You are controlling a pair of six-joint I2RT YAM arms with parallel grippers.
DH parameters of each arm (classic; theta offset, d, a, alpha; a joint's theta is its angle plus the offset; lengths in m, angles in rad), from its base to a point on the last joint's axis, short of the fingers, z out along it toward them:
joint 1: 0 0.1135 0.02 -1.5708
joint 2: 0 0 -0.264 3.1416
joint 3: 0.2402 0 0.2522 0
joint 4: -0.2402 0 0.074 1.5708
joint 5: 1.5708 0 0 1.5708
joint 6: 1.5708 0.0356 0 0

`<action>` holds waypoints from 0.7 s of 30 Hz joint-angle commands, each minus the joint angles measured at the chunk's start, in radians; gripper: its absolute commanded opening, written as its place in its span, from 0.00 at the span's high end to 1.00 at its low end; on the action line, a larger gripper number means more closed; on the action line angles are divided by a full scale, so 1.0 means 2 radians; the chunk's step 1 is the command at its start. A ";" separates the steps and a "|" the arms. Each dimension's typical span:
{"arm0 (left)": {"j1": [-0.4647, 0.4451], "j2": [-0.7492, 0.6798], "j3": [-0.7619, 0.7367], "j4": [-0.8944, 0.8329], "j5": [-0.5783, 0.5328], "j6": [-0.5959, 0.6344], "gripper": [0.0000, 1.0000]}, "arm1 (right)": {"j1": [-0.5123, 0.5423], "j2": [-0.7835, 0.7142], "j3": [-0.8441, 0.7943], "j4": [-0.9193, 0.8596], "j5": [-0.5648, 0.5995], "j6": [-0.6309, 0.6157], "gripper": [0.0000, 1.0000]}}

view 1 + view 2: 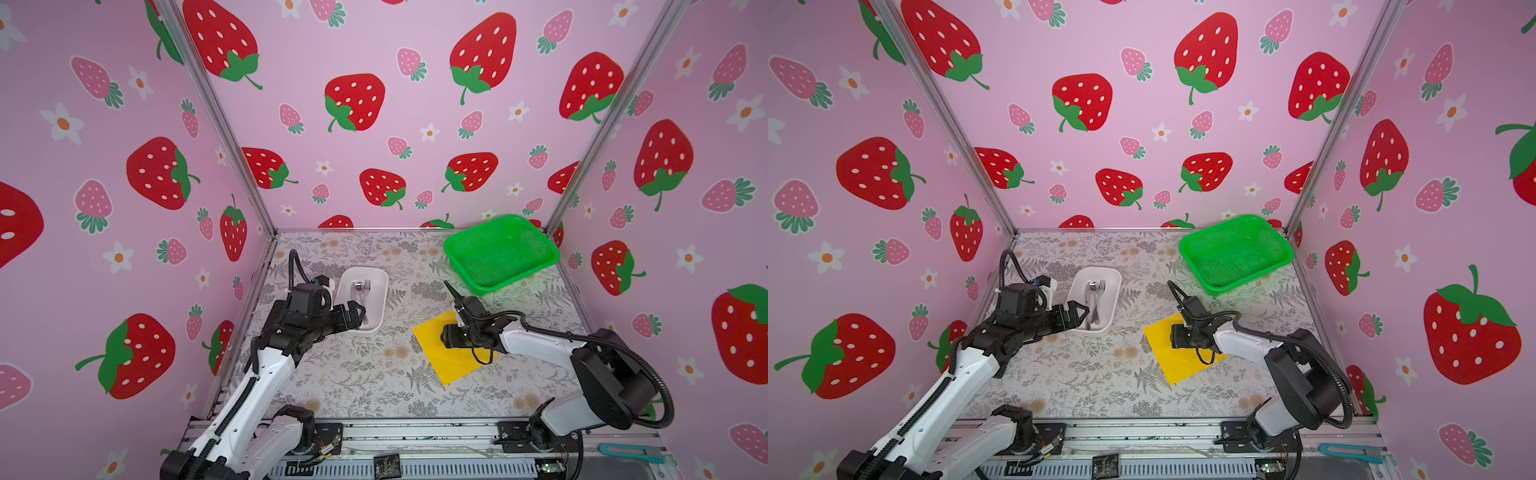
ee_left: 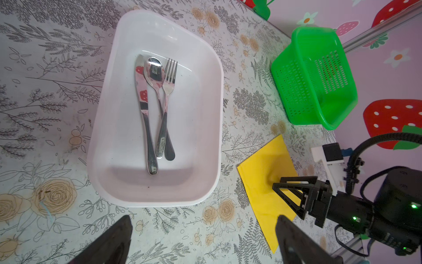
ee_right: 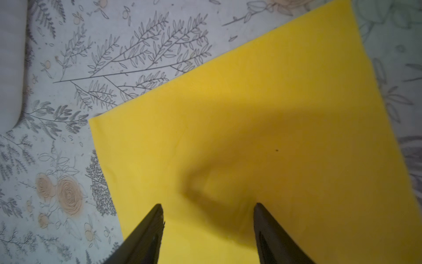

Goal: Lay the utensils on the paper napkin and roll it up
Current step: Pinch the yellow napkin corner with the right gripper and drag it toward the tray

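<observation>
**In both top views**, the utensils (image 1: 360,291) lie in a white tray (image 1: 384,291) just ahead of the left gripper (image 1: 361,312), whose jaws stand wide over the tray's near end. The paper napkin (image 1: 451,368) lies flat and unrolled under the right gripper (image 1: 445,336), well apart from the tray.

**Left wrist view:** knife (image 2: 143,109), spoon (image 2: 155,73) and fork (image 2: 170,75) rest side by side. Their long axes run along the tray's length, heads pointing away from the open jaws and handles toward them. The spoon and fork handles cross.

**Right wrist view:** the jaws stand partly apart with their tips down at the yellow sheet (image 3: 251,102), which spreads out ahead of them. The gripper's soft shadow falls on the paper just beyond the gap, and nothing appears clamped.

By these pictures the job has barely begun. No piece is on the napkin, so all three must cross over before any rolling.
</observation>
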 commanded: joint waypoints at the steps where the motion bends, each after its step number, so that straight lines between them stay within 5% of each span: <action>1: -0.002 0.012 0.023 0.002 0.028 0.009 0.03 | 0.012 0.022 0.007 0.004 -0.020 0.015 0.35; 4: -0.006 0.032 0.035 -0.012 0.021 0.013 0.04 | 0.028 0.042 0.009 0.025 -0.029 0.040 0.35; 10: -0.067 0.112 0.097 -0.076 -0.083 0.044 0.11 | 0.051 0.072 0.015 0.065 -0.039 0.101 0.36; 15: -0.127 0.239 0.187 -0.131 -0.159 0.057 0.14 | 0.060 0.085 0.025 0.070 -0.043 0.105 0.36; 21: -0.156 0.358 0.263 -0.143 -0.180 0.060 0.15 | 0.061 0.092 0.037 0.068 -0.051 0.091 0.36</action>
